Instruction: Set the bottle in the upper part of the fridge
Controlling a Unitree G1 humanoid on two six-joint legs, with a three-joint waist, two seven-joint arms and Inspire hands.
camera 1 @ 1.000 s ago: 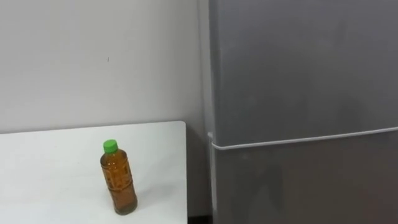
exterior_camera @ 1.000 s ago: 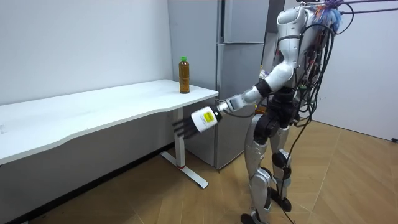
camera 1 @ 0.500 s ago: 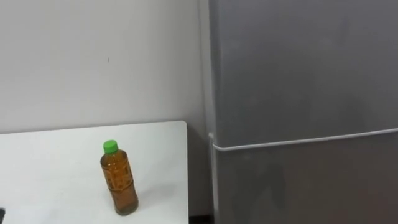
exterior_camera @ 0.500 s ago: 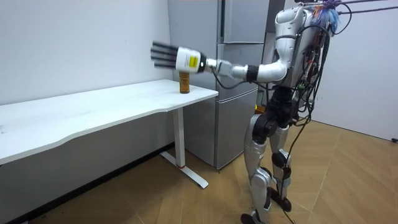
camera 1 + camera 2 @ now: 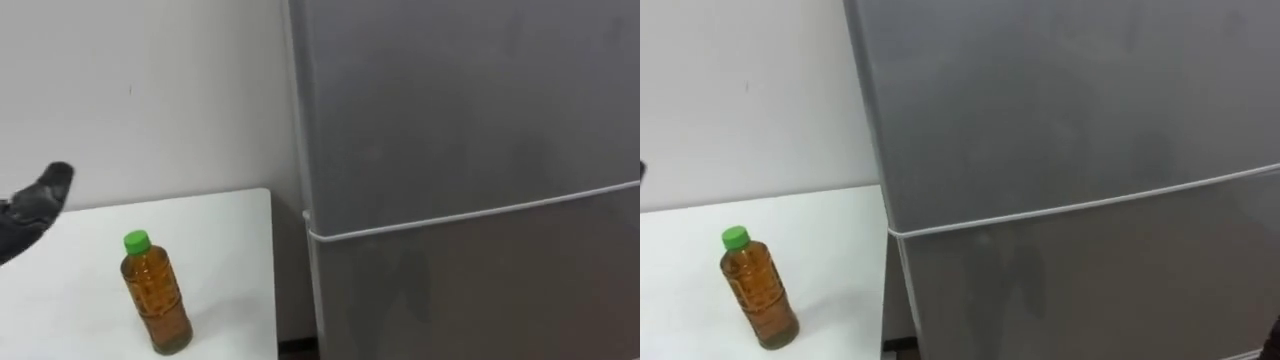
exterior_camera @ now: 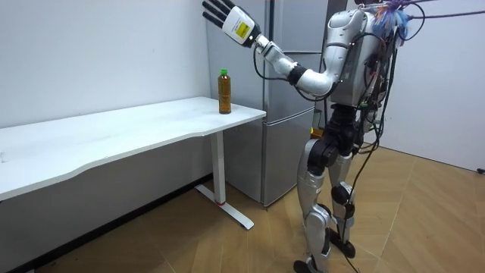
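White wall (image 5: pixel 150 90) at the back, with a white desk (image 5: pixel 225 240) set against it and ending just short of the grey fridge (image 5: pixel 440 170). Fridge shut: pale seam (image 5: pixel 470 212) dividing upper door (image 5: pixel 460 90) from lower door (image 5: pixel 480 290).

Location of task item: amber bottle (image 5: pixel 155 292) with green cap (image 5: pixel 136 240), upright on the desk end nearest the fridge, just beside the fridge's desk-side wall, untouched.

State of left hand (image 5: pixel 30 212): entering on the far side of the bottle from the fridge, apart from the bottle. By the room view, raised on a bent arm to the level of the fridge's upper door. Fingers straight and spread, holding nothing.

Change over the last second: swung up from below the desk edge, past bottle height half a second ago, to the present raised position. Bottle unmoved on the desk by the room view. Sideways shift of bottle and fridge in the eye views is down to the camera turning, not to the items.

Meaning for the task: reach under way, no grasp made, upper door not yet opened. Judged next: lower the open hand towards the fridge to meet the bottle's body, then close the fingers round it below the cap. Caution: tall narrow bottle near the desk end by the fridge, easily tipped by a glancing contact.
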